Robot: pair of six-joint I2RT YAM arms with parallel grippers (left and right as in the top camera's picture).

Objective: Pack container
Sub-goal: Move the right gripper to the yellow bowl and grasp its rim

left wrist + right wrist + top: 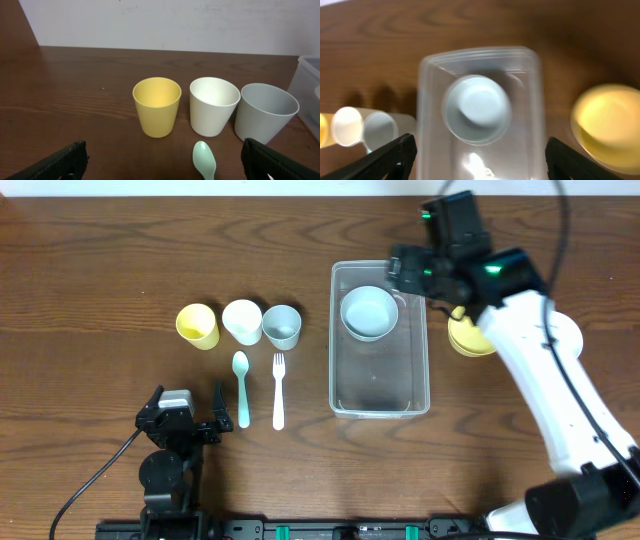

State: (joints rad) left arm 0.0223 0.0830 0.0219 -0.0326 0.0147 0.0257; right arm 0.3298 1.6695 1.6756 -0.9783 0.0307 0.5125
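dark wooden counter [120, 260] carries the container [380, 385], its long axis running away from the robot, a pale blue bowl [370, 312] sitting in its far end. the right gripper [479, 152] hovers over that end, spread wide and empty. the yellow bowl [607, 125] lies just beside the container on that arm's side, likely the next pick. the left gripper [165, 162], also wide and empty, faces the cups [215, 112].

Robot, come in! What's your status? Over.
Left gripper open, empty. Right gripper open above the container. Pale blue bowl already inside. Nothing in the way.
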